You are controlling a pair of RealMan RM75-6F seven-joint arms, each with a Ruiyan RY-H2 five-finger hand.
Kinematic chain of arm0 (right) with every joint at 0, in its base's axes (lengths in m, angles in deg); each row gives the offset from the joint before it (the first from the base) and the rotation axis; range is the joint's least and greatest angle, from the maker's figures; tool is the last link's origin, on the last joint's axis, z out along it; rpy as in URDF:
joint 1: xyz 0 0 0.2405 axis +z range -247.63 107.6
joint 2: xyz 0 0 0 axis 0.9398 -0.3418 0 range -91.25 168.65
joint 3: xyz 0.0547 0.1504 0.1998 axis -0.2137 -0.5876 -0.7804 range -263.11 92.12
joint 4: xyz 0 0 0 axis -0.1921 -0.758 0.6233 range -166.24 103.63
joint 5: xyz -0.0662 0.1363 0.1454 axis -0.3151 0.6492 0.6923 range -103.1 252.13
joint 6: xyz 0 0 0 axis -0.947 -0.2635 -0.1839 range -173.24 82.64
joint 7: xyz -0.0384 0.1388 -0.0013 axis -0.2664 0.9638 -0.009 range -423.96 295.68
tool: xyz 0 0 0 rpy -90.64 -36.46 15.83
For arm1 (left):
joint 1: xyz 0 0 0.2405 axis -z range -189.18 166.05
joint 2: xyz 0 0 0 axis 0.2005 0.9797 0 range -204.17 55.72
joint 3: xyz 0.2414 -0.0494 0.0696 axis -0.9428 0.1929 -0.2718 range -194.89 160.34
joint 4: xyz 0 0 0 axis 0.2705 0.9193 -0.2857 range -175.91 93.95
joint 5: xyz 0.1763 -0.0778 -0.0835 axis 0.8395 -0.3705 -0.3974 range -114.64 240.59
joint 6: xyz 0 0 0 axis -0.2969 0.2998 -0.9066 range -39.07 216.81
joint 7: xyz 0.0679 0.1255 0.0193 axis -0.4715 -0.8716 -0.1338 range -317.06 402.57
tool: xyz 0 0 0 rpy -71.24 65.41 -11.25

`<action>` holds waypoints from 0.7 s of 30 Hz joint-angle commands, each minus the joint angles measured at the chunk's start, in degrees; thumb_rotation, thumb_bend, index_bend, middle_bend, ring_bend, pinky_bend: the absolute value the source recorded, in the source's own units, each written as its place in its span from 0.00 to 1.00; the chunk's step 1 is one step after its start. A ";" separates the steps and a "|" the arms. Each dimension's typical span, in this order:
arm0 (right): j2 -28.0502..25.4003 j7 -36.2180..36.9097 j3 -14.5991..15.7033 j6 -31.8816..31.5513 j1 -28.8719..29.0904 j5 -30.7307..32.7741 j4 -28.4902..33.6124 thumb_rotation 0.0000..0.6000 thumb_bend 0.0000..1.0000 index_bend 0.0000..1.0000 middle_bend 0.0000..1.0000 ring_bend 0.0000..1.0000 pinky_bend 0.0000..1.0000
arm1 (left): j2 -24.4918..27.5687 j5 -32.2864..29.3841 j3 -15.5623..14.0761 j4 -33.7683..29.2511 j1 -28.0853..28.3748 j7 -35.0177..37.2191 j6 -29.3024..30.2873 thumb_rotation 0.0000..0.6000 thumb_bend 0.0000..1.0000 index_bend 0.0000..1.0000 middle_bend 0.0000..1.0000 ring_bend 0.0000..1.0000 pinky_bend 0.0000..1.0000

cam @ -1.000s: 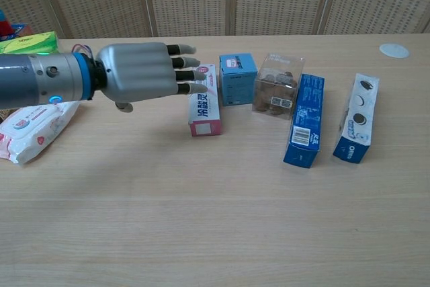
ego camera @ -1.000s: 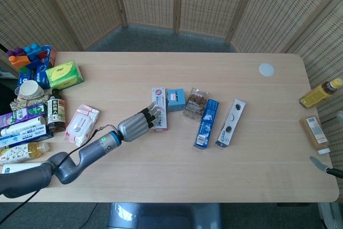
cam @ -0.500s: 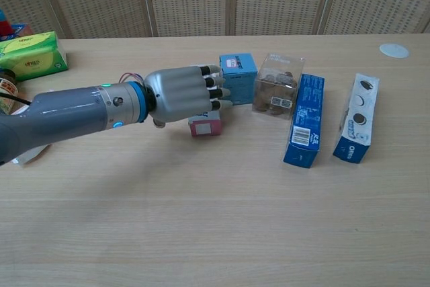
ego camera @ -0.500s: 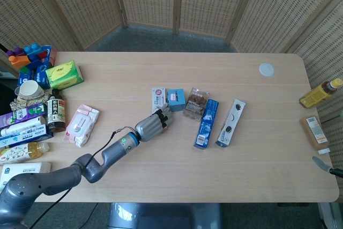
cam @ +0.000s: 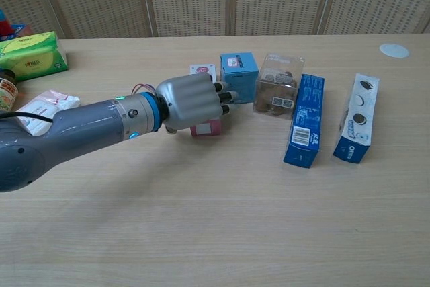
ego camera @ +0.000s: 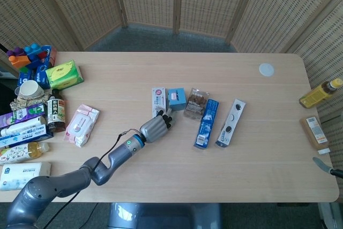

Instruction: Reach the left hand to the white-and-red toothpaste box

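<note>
The white-and-red toothpaste box lies flat near the table's middle, long side pointing away from me. My left hand lies over its near half, with the fingers arched across it toward the small blue box. In the chest view the left hand hides most of the toothpaste box; only its far white end and near red end show. The box is still flat on the wood. The thumb is hidden under the palm. My right hand is not in either view.
Right of the toothpaste box stand a small blue box, a clear cookie box, a long blue box and an Oreo box. A wet-wipes pack and a pile of goods fill the left edge. A bottle stands at far right.
My left hand has moved down and right from beside the toothpaste box to on top of it, and its fingers have curled down more.
</note>
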 commanded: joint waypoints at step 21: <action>-0.02 -0.37 0.29 -1.02 -0.21 -1.11 0.28 1.00 0.00 0.00 0.00 0.00 0.00 | 13.57 9.55 -2.70 -18.06 0.32 6.27 15.06 1.00 0.02 0.72 0.68 0.72 0.72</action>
